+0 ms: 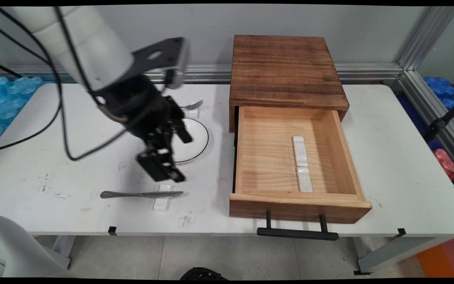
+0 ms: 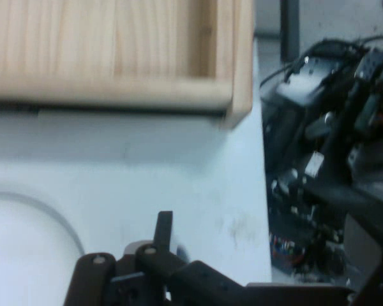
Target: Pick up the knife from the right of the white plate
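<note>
White table (image 1: 388, 157): drawer box (image 1: 286, 75), plate (image 1: 195, 138), knife (image 1: 140, 194).

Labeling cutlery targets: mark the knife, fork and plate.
knife (image 1: 132, 194), main view, on the handle's middle.
fork (image 1: 194, 105), main view, on the neck just behind the tines.
plate (image 1: 201, 132), main view, on the bare right side by the dark rim.

Drawer (image 2: 115, 64) ahead — plate (image 2: 19, 255) lower left.
</note>
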`<state>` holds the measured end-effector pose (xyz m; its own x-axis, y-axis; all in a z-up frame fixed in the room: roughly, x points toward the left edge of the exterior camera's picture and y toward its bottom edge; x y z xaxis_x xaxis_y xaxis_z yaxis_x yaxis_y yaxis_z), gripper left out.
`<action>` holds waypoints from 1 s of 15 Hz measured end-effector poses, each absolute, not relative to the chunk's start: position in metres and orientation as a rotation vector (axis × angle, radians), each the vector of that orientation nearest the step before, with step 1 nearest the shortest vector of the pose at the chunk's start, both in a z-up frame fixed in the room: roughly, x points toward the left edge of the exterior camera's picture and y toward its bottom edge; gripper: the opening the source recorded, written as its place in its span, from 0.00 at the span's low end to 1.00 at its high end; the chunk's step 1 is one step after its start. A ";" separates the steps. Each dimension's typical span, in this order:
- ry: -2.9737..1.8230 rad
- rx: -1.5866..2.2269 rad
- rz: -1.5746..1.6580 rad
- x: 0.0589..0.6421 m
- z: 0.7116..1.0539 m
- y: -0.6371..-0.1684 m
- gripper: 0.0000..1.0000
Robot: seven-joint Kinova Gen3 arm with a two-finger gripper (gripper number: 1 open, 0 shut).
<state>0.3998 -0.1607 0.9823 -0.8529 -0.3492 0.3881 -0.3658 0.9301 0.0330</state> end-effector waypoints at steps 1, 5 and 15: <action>-2.696 0.530 0.055 0.410 0.982 -0.161 1.00; -2.711 0.569 0.039 0.456 0.975 -0.158 1.00; -2.741 0.587 0.023 0.537 0.910 -0.148 1.00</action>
